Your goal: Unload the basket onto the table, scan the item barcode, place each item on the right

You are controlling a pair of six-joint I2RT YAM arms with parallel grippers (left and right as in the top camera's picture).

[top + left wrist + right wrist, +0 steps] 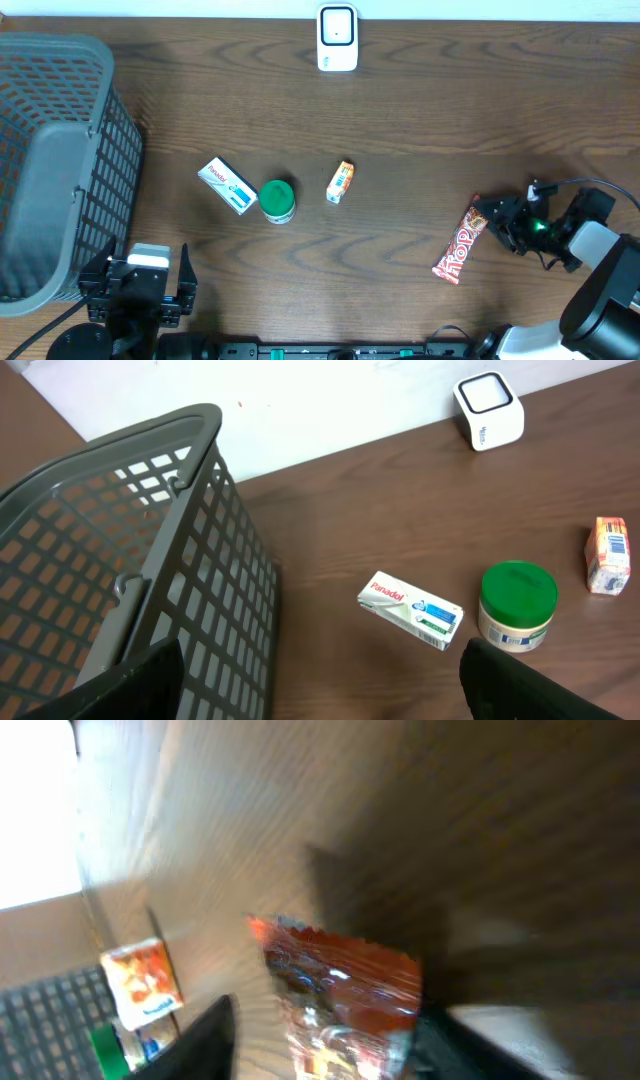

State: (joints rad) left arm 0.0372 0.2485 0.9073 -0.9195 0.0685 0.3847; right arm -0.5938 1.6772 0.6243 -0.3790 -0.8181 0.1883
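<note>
A red candy bar (460,245) in a shiny wrapper lies on the wooden table at the right. My right gripper (498,220) is at its far end, low over the table. In the blurred right wrist view the candy bar (340,990) lies between my fingers. The left finger (200,1040) stands clear of it, with bare wood between, and the right finger (480,1040) is close against its edge. The white barcode scanner (337,38) stands at the back centre. My left gripper (140,285) rests open at the front left, with nothing between its fingers (520,680).
A grey mesh basket (50,160) fills the left side. In the middle lie a white Panadol box (227,185), a green-lidded jar (277,200) and a small orange box (340,182). The left wrist view shows the basket (120,560) right beside that gripper.
</note>
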